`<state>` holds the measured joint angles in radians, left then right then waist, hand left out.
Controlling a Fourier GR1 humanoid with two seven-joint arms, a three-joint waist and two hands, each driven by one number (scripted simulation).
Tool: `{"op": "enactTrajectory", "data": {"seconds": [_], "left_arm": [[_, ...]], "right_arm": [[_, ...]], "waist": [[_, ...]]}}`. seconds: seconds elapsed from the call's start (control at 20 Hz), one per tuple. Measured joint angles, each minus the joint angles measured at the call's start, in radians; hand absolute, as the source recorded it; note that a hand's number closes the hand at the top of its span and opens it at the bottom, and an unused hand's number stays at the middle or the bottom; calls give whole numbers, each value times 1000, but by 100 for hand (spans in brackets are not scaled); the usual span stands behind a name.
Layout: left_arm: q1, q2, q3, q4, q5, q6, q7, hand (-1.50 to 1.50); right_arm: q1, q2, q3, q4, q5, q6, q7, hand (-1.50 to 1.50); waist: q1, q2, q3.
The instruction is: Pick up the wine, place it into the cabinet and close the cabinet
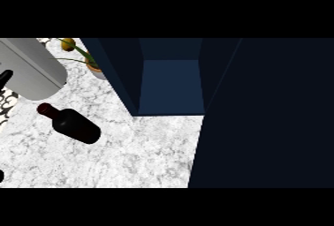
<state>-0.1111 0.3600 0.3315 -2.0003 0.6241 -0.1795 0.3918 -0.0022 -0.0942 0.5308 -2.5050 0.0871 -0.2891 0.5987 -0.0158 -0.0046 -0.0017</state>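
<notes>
One thin black sliver at the view's left edge, just beside a broad grey appliance (pixel 32 66), is all that shows of what seems to be the left robot hand (pixel 5 77). Whether it is open or closed cannot be told, and nothing can be seen in its hold. The right robot hand does not show.

Just below the sliver, also cut by the left edge, is a black-and-white patterned thing (pixel 4 106) too cropped to name. A small dark spot (pixel 1 175) sits lower on the same edge.

To the right of these is the wine bottle (pixel 75 123), on the pale marbled worktop (pixel 143 154). It is dark, with a deep red cap (pixel 44 108) pointing toward the upper left of the view. From this steep angle it is hard to say whether it stands or lies. It touches neither the appliance nor the patterned thing.

Beyond the appliance, at the back of the worktop, a potted plant (pixel 91 59) with thin green leaves stands just beside the cabinet (pixel 169 84). The cabinet is dark blue and open, its inside in shadow. Its door (pixel 267 119) is swung out and fills the right side of the view. The bottle is well apart from the cabinet's opening, out on the worktop to its left.
</notes>
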Motion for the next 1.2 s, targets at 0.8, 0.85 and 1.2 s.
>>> {"op": "enactTrajectory", "data": {"seconds": [0.8, 0.85, 1.2], "left_arm": [[41, -64, -7, 301, -164, -141, -263, -150], [53, -69, -6, 317, -176, -149, -287, -150], [77, -81, -4, 432, -262, -191, -424, -150]], "right_arm": [[-63, -68, 69, -2, 29, -113, 48, -150], [-65, -76, 66, -2, 30, -117, 46, -150], [-80, -110, 90, 0, 40, -155, 45, -150]], "waist": [[-5, 0, -1], [-5, 0, -1], [-2, -1, 0]]}}
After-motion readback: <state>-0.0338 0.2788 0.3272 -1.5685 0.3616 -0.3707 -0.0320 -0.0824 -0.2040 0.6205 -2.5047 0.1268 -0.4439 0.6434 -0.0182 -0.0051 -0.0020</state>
